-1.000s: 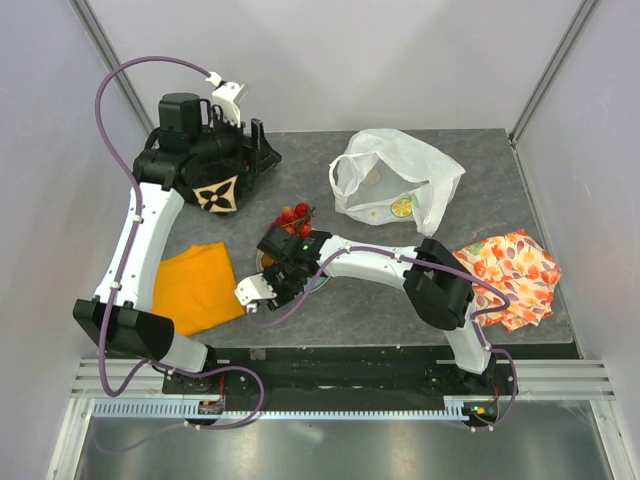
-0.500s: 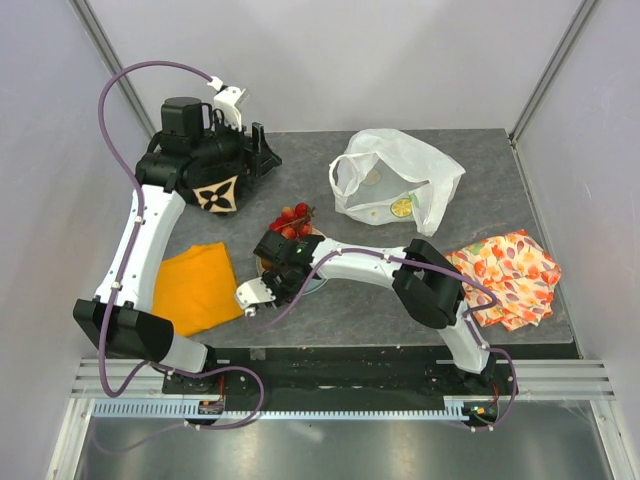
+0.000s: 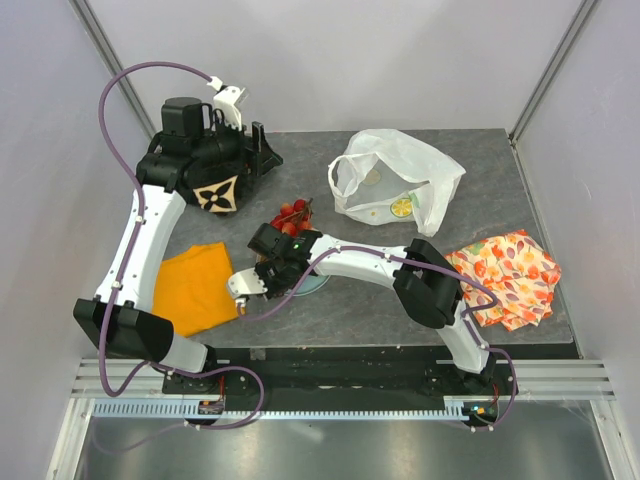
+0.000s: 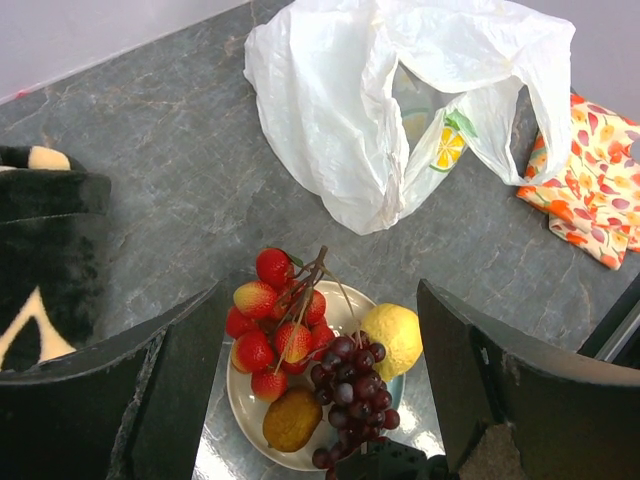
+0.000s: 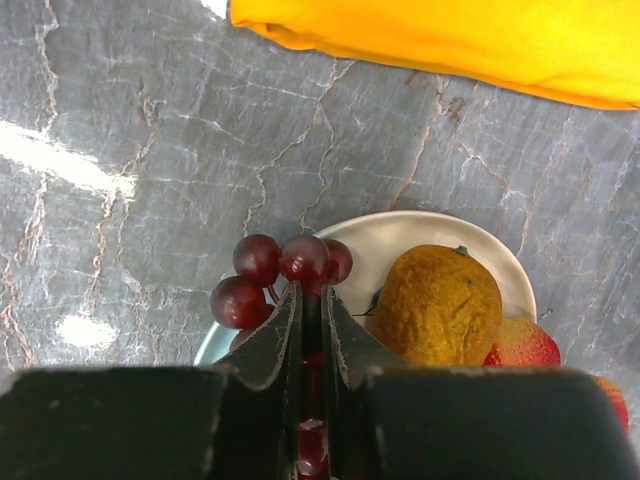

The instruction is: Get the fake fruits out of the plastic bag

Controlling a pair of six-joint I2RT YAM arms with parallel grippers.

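Note:
A pale plate [image 4: 247, 408] holds a red berry cluster [image 4: 275, 320], a yellow lemon [image 4: 392, 335], a brown oval fruit [image 4: 292, 420] and a dark purple grape bunch [image 4: 350, 385]. My right gripper [image 3: 272, 260] is low over the plate's [image 5: 420, 235] near-left side. Its fingers are closed on the grape bunch [image 5: 285, 265], next to the brown fruit [image 5: 437, 305]. The white plastic bag [image 3: 400, 175] lies at the back right with a citrus slice [image 3: 401, 208] showing through it. My left gripper [image 4: 320, 400] hangs open high above the plate, by the black cloth.
A black cloth with a beige flower mark [image 3: 210, 170] sits at the back left. A plain orange cloth [image 3: 195, 285] lies front left of the plate [image 3: 312, 284]. A flower-patterned cloth [image 3: 510, 275] lies at the right edge, partly under the right arm.
My right gripper has shifted left over the plate and its jaws have closed onto the grape bunch. The left arm has barely moved.

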